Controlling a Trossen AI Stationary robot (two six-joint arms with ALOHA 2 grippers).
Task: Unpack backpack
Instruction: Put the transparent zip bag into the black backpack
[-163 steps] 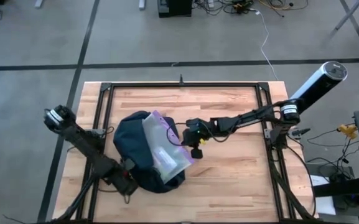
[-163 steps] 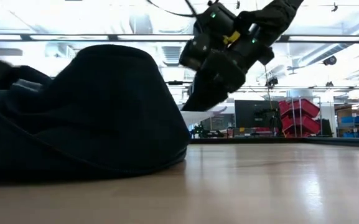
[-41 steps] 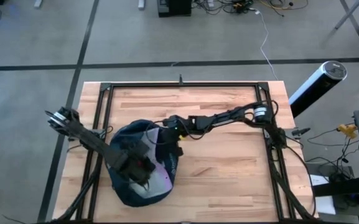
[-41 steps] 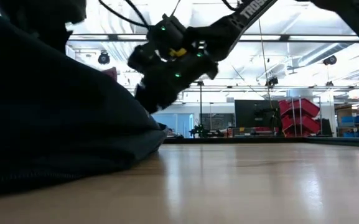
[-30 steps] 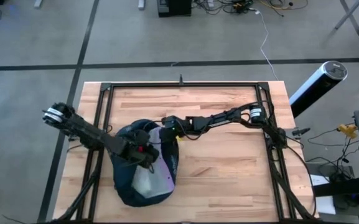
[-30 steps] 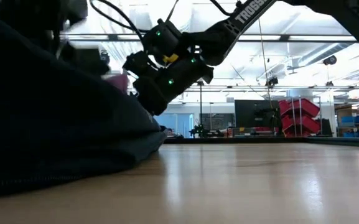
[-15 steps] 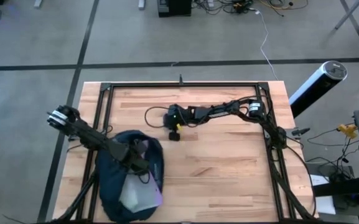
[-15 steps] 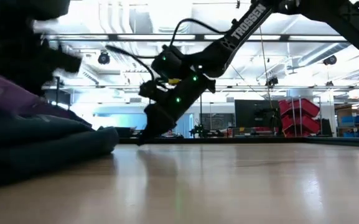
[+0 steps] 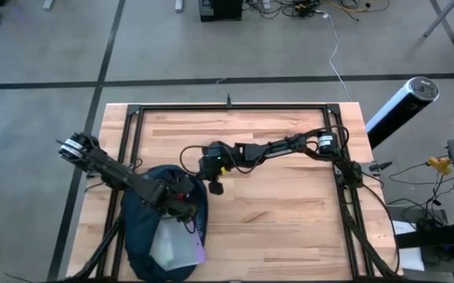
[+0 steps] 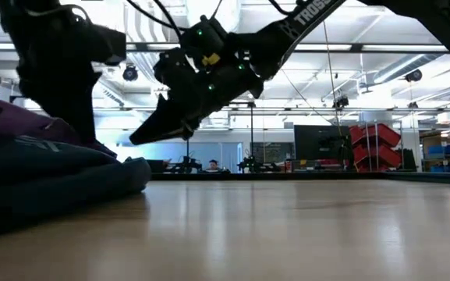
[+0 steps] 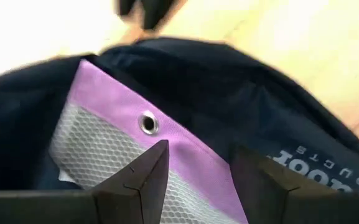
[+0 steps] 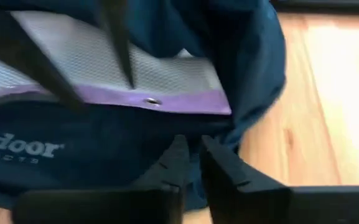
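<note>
Backpack [image 9: 144, 228] lies at the table's [image 9: 289, 212] front-left corner area, dark navy, slumped flat, mouth open upward. A clear mesh zip pouch with purple edge [image 9: 175, 242] sits on top of and partly inside it, near the front edge; the purple strip and a metal eyelet [image 11: 148, 122] show in the left wrist view. White lettering on the backpack fabric reads partly in both wrist views.

Left gripper [image 9: 181, 203] is over the backpack's upper rim, fingers [image 11: 143, 180] spread a moderate gap apart, hovering just above the pouch's purple edge; nothing is clamped between them as far as the wrist view shows.

Right gripper [image 9: 208, 174] sits just beyond the backpack's far-right edge, above bare wood, arm stretched in from the right side. Its fingers [image 12: 174, 163] are close together with only a thin slit between them, empty, pointing at the backpack and pouch. In the low view it hangs clear above the tabletop.

Beyond the table: grey floor, cables, a white cylinder [image 9: 404, 106] at right.
</note>
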